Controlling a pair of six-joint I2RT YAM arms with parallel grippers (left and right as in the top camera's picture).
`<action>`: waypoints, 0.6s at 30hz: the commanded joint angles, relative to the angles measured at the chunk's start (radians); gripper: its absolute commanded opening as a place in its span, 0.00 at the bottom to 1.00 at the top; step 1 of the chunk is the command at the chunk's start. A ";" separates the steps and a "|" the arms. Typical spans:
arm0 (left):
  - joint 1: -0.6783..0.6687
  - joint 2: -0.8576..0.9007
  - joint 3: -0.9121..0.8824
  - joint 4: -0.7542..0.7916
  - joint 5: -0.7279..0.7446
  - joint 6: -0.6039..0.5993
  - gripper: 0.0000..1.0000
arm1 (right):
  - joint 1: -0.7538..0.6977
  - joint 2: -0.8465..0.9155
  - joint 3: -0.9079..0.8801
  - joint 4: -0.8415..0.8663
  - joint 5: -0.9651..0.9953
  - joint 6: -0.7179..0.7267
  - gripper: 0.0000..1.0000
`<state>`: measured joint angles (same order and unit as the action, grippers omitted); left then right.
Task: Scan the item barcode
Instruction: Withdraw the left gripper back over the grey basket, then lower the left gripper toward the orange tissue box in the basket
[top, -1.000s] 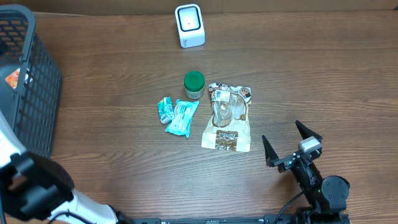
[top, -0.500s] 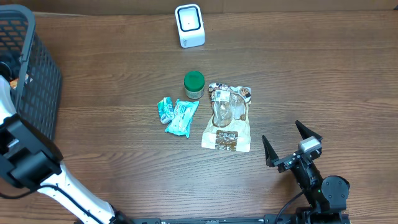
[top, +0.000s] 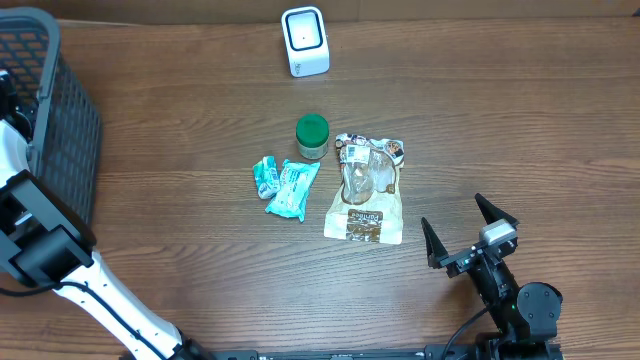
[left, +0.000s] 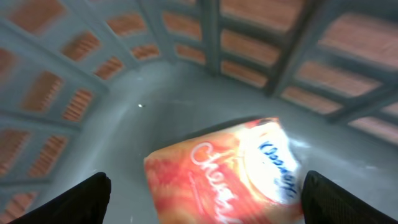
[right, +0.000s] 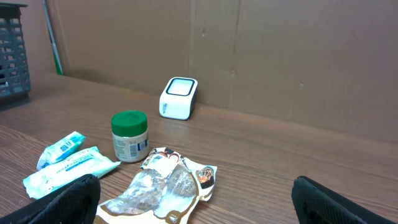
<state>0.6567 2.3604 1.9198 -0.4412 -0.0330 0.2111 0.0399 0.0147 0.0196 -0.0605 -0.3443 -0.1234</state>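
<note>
left wrist: orange packet (left: 219, 177) inside basket (left: 163, 102)

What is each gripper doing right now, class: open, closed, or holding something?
Left gripper: open, straddling the orange packet in the basket, not gripping it.
Right gripper: open, holding nothing.

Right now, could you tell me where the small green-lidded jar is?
In the overhead view the small green-lidded jar stands mid-table, just left of the clear crinkled snack bag and behind the teal plastic packets.
</note>
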 joint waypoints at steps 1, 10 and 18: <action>-0.005 0.042 0.014 0.006 0.008 0.037 0.81 | -0.001 -0.012 -0.012 0.007 -0.006 0.007 1.00; -0.005 0.061 0.014 -0.001 0.008 0.036 0.36 | -0.001 -0.012 -0.012 0.007 -0.006 0.007 1.00; -0.005 0.061 0.014 -0.034 0.006 0.016 0.04 | -0.001 -0.012 -0.012 0.007 -0.006 0.007 1.00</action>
<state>0.6563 2.3772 1.9266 -0.4503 -0.0261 0.2390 0.0399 0.0147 0.0196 -0.0605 -0.3443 -0.1230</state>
